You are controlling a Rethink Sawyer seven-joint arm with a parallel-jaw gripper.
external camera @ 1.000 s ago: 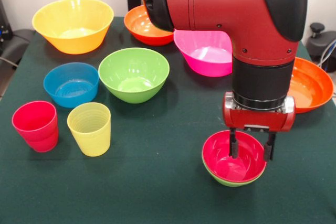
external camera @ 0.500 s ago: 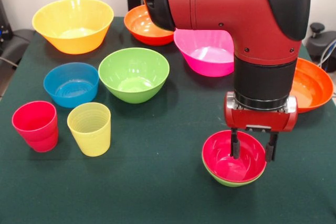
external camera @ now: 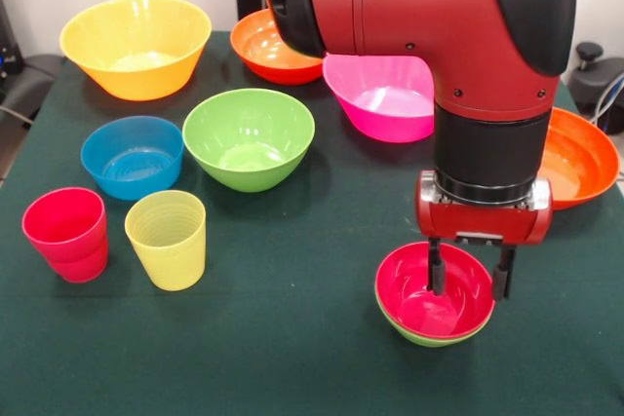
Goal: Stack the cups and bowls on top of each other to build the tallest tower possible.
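Note:
A red bowl [external camera: 421, 301] sits nested inside a small light-green bowl [external camera: 429, 340], making a low tower at the front right. My gripper [external camera: 468, 276] hangs over its right side and is open. One finger [external camera: 435, 270] reaches inside the red bowl and the other stands just outside the rim. A red cup [external camera: 65, 233] and a yellow cup [external camera: 167, 239] stand upright at the front left. Behind them are a blue bowl [external camera: 132, 156] and a green bowl [external camera: 249, 137].
A large yellow-orange bowl [external camera: 136, 46] stands at the back left and an orange bowl [external camera: 273, 48] beside it. A pink bowl [external camera: 385, 99] shows partly behind my arm. Another orange bowl [external camera: 577, 158] lies near the right edge of the green-covered table [external camera: 292, 338].
My gripper has shifted very slightly to the right over the red bowl, then held still. Nothing else has moved.

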